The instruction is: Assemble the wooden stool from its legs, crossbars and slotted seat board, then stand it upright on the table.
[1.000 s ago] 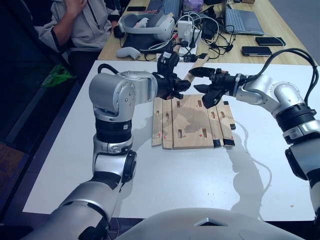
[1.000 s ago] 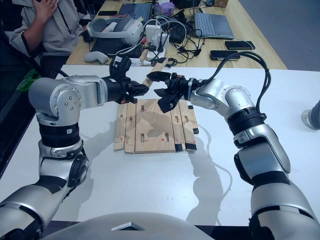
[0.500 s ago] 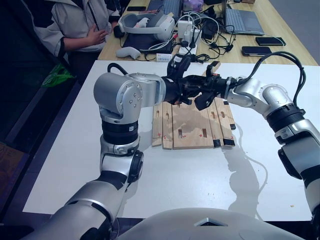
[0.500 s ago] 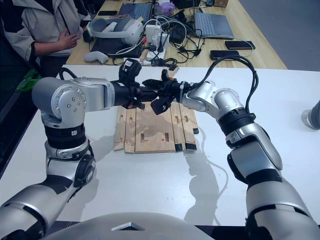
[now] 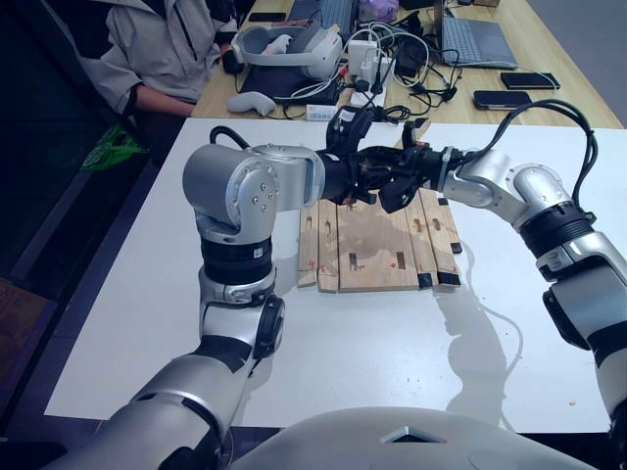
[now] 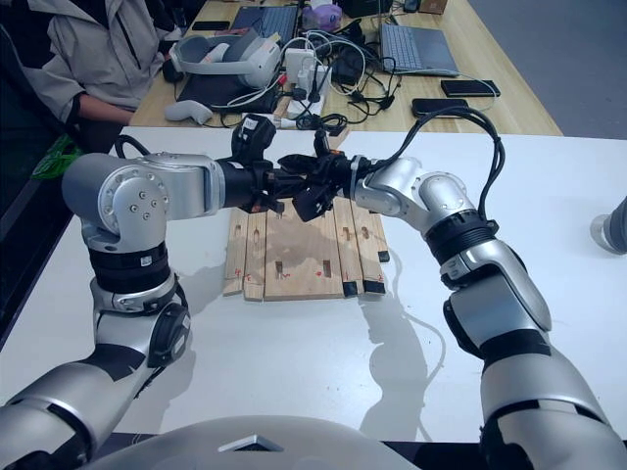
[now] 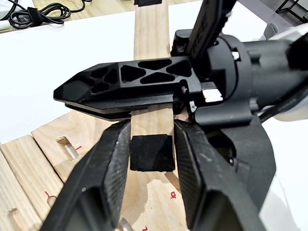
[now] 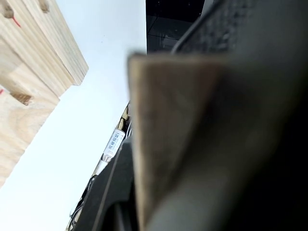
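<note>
The left gripper (image 7: 151, 129) is closed on a wooden leg (image 7: 151, 29) and holds it in the air above the far part of the white table (image 5: 137, 294). In the left wrist view its two fingers (image 7: 113, 163) stand on both sides of the black end cap (image 7: 151, 153) of this leg and touch it on each side. From the cap the leg runs away from the gripper, toward the far edge of the table.

The right gripper (image 5: 387, 186) comes from the opposite side and meets the left one over the wood. It lies across the same leg, just beyond the cap, very near to the left gripper. The right wrist view has a piece of wood pressed close to the camera, with dark gripper parts beside it. Whether this gripper is really clamped on the leg or only lies against it, I cannot tell.

Below both grippers the slotted seat board (image 5: 377, 245) lies flat on the table, with several dark slots and small red marks on its upper face. Two narrow wooden pieces (image 5: 318, 240) lie side by side against its left edge. Two other pieces with black caps (image 5: 436, 240) lie against its right edge — their caps point to the near side of the table. All these parts are flat and parallel, and they touch each other.

Behind the table stands a wooden desk (image 5: 549, 54) with a white headset (image 5: 289, 49), a bunch of cables (image 5: 392, 59), a laptop (image 5: 470, 39) and two phones (image 5: 514, 88).
</note>
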Available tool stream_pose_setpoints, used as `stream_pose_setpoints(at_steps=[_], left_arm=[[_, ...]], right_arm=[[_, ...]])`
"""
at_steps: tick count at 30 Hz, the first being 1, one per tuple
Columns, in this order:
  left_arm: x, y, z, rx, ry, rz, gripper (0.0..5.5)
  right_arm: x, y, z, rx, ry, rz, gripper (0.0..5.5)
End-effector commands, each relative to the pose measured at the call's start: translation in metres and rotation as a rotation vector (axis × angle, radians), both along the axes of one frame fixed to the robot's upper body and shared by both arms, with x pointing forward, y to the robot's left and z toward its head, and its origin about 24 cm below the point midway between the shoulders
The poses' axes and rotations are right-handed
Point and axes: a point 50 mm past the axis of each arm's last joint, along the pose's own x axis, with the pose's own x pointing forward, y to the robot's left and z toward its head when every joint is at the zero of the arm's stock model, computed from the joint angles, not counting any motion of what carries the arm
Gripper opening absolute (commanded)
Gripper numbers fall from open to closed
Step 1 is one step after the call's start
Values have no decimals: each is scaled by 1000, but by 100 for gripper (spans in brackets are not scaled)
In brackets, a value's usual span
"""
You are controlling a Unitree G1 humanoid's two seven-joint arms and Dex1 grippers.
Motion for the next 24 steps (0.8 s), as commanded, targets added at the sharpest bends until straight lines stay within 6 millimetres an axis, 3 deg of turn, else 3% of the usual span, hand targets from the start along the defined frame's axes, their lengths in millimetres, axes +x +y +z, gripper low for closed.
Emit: stream_pose_setpoints(at_steps=[1,8,19,24], left_arm=[[-2,0,7,-17,-40,5,131],[-3,6,2,28,-69,11,131],[-10,7,-1,83,-153,-69,131],[-9,8,-3,95,-158,-59,131]], right_arm=[[-2,-1,-10,4,51,-27,38],[-4,-7,-12,38,67,-62,38],[-12,10,3,89,9,7,38],[-14,15,6,85,-4,29,141]])
